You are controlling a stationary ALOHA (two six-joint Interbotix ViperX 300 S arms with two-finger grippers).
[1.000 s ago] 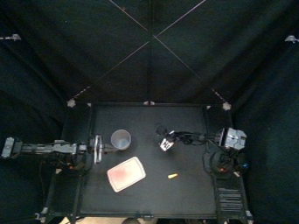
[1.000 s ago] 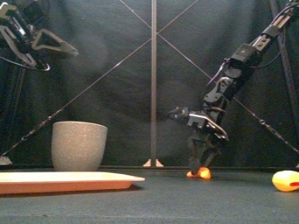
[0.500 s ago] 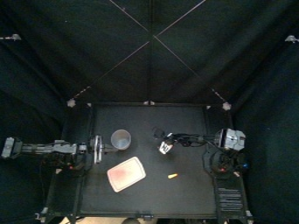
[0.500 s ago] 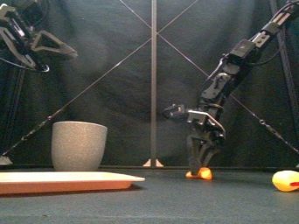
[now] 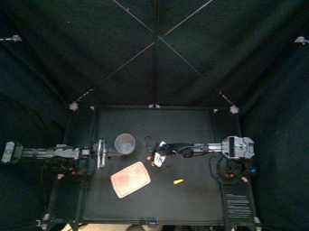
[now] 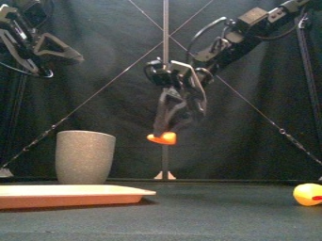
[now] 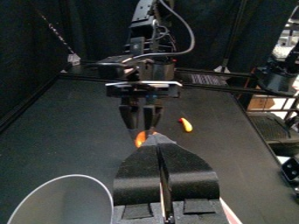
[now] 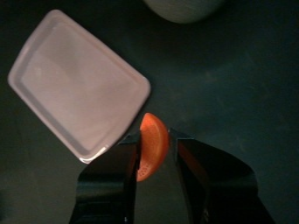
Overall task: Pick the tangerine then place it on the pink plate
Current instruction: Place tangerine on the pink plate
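Note:
A small orange tangerine (image 6: 163, 138) hangs in the air, pinched between the jaws of my right gripper (image 6: 164, 135), which is shut on it. In the right wrist view the tangerine (image 8: 152, 156) sits just off one corner of the pink plate (image 8: 82, 83). From above, the right gripper (image 5: 156, 160) is just behind and to the right of the plate (image 5: 130, 180). The plate (image 6: 70, 195) lies flat with nothing on it. My left gripper (image 7: 163, 171) rests at the table's left side, jaws together and holding nothing.
A tall grey speckled cup (image 5: 125, 143) stands behind the plate, close to the left arm. A small yellow-orange toy (image 5: 178, 182) lies on the table right of the plate, seen at the far right in the front view (image 6: 307, 193).
The right gripper has lifted the tangerine off the table and carried it left and forward, from the middle right to beside the plate. The left arm has not moved.

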